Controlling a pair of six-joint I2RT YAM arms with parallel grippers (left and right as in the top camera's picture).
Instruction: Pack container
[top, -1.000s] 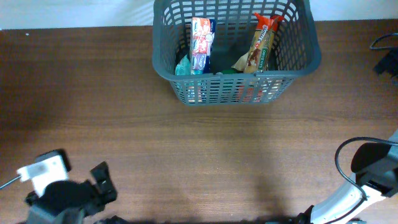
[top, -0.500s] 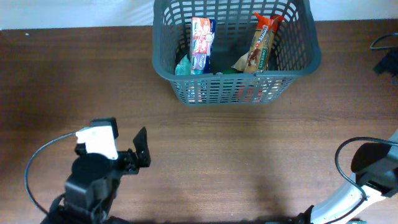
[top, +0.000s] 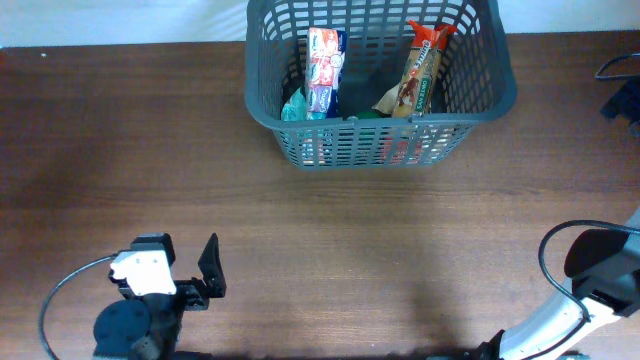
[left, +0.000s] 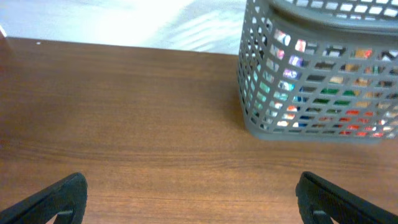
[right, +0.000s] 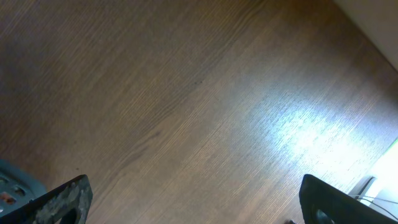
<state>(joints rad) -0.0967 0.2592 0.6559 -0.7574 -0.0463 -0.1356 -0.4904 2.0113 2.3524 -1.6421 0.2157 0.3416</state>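
L gripper: jaws spread wide, nothing between them, only bare bench under it. Held well above near-left of bench, aimed toward far side. Wrist view shows black fingertips at the bottom corners, wood grain between.

R gripper: also spread wide, empty. Looks down on bare wood w/ bright glare patch. R arm at near-right edge, black cable looped beside it.

Container: dk grey slotted basket, far-centre of bench, upright, well apart from both grippers.

Inside:
- red/white/blue packet standing at left
- brown-orange bar wrapper leaning at right
- teal packet low in near-left corner
- sth green by near wall, can't tell what

Colours show through the slots in L wrist view.

Past far bench edge: white surface.
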